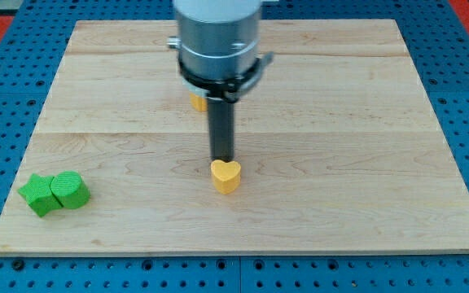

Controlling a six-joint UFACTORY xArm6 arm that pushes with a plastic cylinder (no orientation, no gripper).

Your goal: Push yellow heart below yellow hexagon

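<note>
The yellow heart point(226, 175) lies on the wooden board point(365, 146) a little below the middle. My tip point(222, 158) stands right at the heart's upper edge, touching or nearly touching it. The yellow hexagon point(198, 102) lies above, mostly hidden behind the arm's grey body; only a small yellow part shows at the rod's left. The heart is below the hexagon and slightly to its right.
Two green blocks lie side by side near the board's lower left corner: a green star-like block point(37, 195) and a green round block point(71, 190). A blue perforated table point(6, 49) surrounds the board.
</note>
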